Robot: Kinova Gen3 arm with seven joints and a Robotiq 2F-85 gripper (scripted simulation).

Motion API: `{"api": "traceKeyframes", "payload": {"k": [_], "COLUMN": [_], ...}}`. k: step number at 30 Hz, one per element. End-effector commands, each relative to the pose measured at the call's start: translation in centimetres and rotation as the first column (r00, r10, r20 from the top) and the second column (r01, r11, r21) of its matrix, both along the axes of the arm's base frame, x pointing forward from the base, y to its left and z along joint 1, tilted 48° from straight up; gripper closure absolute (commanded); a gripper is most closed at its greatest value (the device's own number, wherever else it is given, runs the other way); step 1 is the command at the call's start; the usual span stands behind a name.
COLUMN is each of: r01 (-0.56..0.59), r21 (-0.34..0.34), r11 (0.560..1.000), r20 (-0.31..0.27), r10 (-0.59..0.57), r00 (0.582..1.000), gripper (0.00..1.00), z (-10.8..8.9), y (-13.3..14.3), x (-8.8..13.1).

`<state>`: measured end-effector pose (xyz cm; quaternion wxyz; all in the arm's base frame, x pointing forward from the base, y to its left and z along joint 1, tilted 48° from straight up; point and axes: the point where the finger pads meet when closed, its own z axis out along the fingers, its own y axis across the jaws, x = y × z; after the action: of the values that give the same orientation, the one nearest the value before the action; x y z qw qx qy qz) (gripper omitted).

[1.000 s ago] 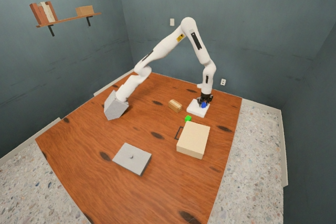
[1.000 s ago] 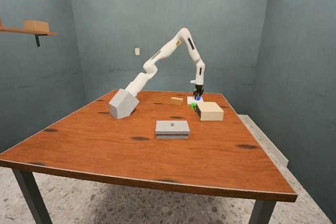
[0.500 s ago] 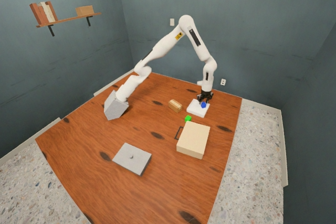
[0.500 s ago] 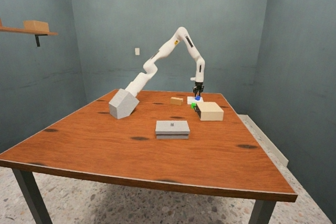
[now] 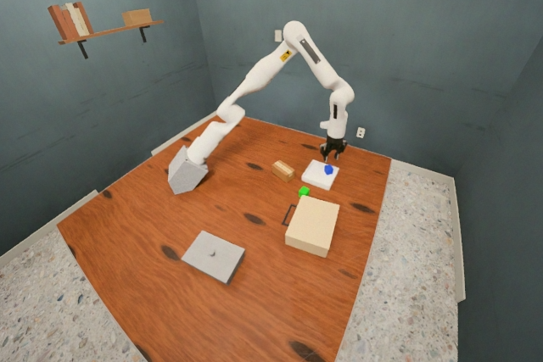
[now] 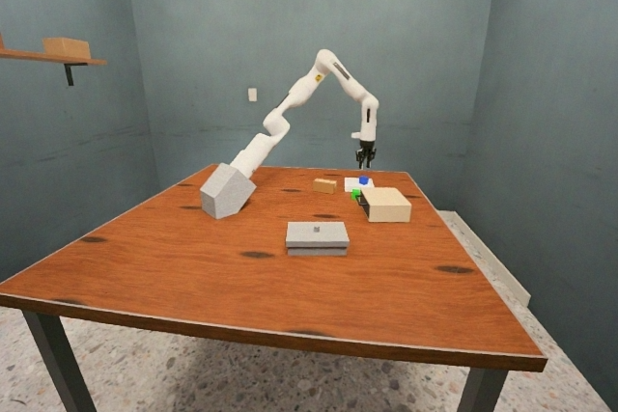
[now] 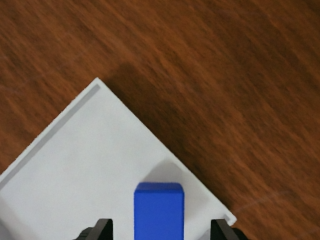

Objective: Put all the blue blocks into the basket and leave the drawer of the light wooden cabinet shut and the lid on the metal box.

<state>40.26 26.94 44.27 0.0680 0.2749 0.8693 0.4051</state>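
Hand (image 5: 331, 158) (image 6: 365, 166) (image 7: 161, 230) part-spread, holding nothing, I'd rise straight, brushing neither blue block (image 5: 328, 169) (image 6: 363, 179) (image 7: 159, 212) nor white basket (image 5: 313, 174) (image 6: 351, 185) (image 7: 100, 175) around it, near the bench's (image 5: 144, 226) (image 6: 199, 288) (image 7: 225, 75) far right corner.

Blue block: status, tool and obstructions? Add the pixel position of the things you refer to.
Tool (image 5: 332, 158) (image 6: 364, 167) (image 7: 161, 230) open, above the blue block (image 5: 328, 169) (image 6: 363, 179) (image 7: 159, 212), not gripping. Block on the white tray (image 5: 313, 175) (image 6: 351, 184) (image 7: 90, 165). Nothing seen between them; green block (image 5: 304, 192) (image 6: 355, 194) off the tray, near the cabinet (image 5: 313, 222) (image 6: 389, 206).

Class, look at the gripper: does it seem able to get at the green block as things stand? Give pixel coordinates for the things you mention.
Probably yes: the green block (image 5: 304, 192) (image 6: 355, 194) looks uncovered from above, though the nearby cabinet (image 5: 313, 223) (image 6: 389, 206) may crowd the open gripper (image 5: 332, 158) (image 6: 365, 167).
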Motion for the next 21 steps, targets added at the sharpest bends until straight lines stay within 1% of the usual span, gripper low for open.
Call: {"api": "traceKeyframes", "payload": {"k": [1,4,7,16,21], "r01": [0.014,0.014,0.018,0.022,0.029], "r21": [-0.007,-0.007,-0.008,-0.015,-0.013], "r11": [1.000,1.000,1.000,1.000,0.999], "r20": [0.020,0.021,0.016,0.012,0.017], "r10": [-0.014,-0.013,-0.018,-0.022,-0.029], "r00": [1.000,1.000,1.000,1.000,0.999], "gripper": [0.40,0.40,0.40,0.40,0.40], "z": [1.6,2.4,2.5,4.3,4.9], "y": [-1.7,-2.5,-2.8,-4.8,-5.5], "x": [-0.4,-0.9,-1.0,-2.0,-2.1]}}
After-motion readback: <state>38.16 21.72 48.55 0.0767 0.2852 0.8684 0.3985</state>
